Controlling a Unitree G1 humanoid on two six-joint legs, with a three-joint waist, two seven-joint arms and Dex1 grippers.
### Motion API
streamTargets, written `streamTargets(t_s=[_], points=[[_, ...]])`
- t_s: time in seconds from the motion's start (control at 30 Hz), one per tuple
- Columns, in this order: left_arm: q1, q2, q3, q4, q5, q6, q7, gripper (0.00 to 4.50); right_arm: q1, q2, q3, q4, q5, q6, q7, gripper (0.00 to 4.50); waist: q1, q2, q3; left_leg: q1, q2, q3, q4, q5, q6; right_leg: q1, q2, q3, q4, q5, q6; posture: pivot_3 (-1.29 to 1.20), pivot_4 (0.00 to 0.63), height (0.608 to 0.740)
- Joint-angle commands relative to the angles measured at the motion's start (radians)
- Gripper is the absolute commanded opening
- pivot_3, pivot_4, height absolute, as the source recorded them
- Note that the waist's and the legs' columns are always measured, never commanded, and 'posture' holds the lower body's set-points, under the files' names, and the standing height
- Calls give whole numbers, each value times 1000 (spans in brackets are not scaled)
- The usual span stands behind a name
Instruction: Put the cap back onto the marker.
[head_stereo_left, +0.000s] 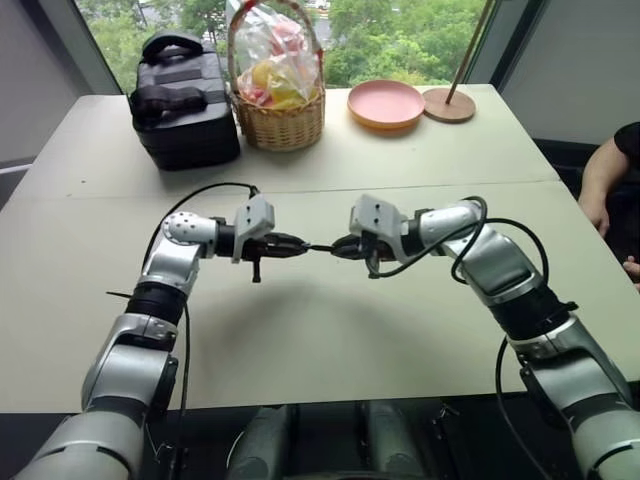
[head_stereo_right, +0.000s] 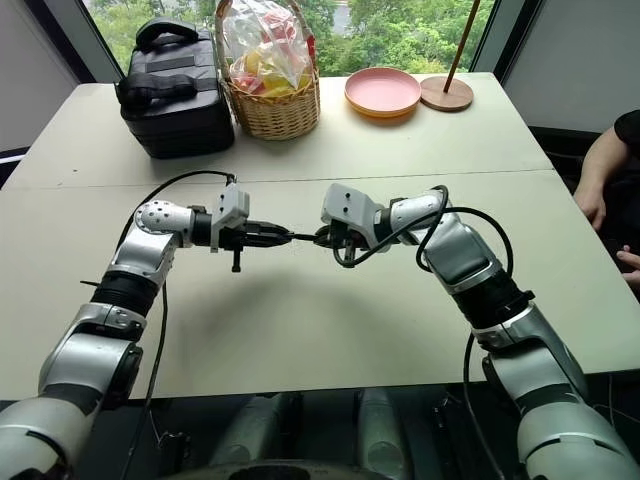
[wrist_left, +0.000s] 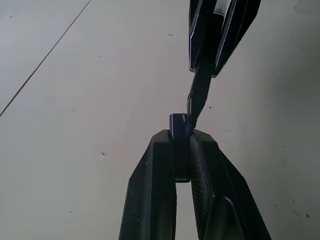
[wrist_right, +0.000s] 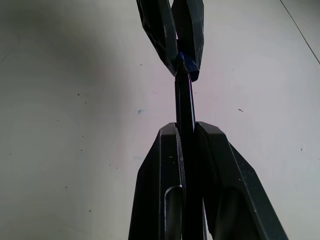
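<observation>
Black gripper fingers meet above the middle of the pale counter (head_stereo_left: 330, 340) in the left eye view: the left gripper (head_stereo_left: 297, 245) reaches in from nine o'clock, the right gripper (head_stereo_left: 340, 246) from three o'clock, and a thin dark line, the marker (head_stereo_left: 320, 247), bridges the short gap between them. A wicker basket (head_stereo_left: 277, 120), a dark case (head_stereo_left: 185, 105) and a pink plate (head_stereo_left: 386, 104) stand at twelve o'clock, and a person's arm (head_stereo_left: 603, 180) shows at three o'clock.

The right eye view gives the same meeting, both grippers held above the counter surface.

In the left wrist view, the left gripper is clamped on the cap (wrist_left: 178, 122), whose open mouth sticks out past the fingertips (wrist_left: 162, 142). The marker's tip (wrist_left: 192, 112) sits at the cap's rim, seemingly just beside the opening rather than inside it.

In the right wrist view, the right gripper is closed on the marker's shaft (wrist_right: 185, 107), which runs toward twelve o'clock to the cap (wrist_right: 184, 60) pinched in the other gripper.

By this reading, both pieces are picked up and brought tip to mouth; the alignment and the final push home are still left.
</observation>
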Motion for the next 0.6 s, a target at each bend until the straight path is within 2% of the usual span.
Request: streamTargets(t_s=[0.03, 0.3, 0.6], points=[[-23, 30, 22, -36, -17, 2, -13, 22, -14, -2, -43, -7, -8, -16, -7, 0, 0, 0, 0, 0, 0, 0, 0, 0, 0, 0, 0, 0, 0, 0, 0, 0, 150, 740], [-9, 70, 28, -33, -21, 7, -20, 22, -20, 0, -54, 14, -17, -29, -3, 0, -1, 0, 0, 0, 0, 0, 0, 0, 0, 0, 0, 0, 0, 0, 0, 0, 150, 740], [3, 30, 16, -69, -24, 25, 2, 22, -32, 18, -46, 30, -21, -40, 2, 0, 0, 0, 0, 0, 0, 0, 0, 0, 0, 0, 0, 0, 0, 0, 0, 0, 150, 740]])
